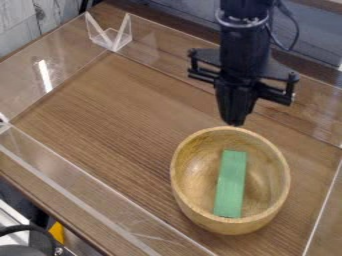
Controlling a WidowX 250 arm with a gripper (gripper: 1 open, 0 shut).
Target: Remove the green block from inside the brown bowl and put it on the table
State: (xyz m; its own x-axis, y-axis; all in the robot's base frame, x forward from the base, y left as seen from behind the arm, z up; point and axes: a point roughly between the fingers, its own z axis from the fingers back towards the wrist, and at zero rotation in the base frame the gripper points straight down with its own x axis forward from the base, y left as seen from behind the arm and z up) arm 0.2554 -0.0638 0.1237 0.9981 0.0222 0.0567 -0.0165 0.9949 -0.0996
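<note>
The brown bowl sits on the table, toward its near right part. Just beyond the bowl's far rim hangs the gripper, jaws pressed together. The green block lies inside the bowl, lengthwise from far to near.

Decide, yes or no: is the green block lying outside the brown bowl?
No, the green block lies inside the brown bowl.

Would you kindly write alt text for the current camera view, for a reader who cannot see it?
A green block lies inside a round tan wooden bowl on a brown wood-grain table. A dark robot claw hovers above the bowl's far rim.
</note>
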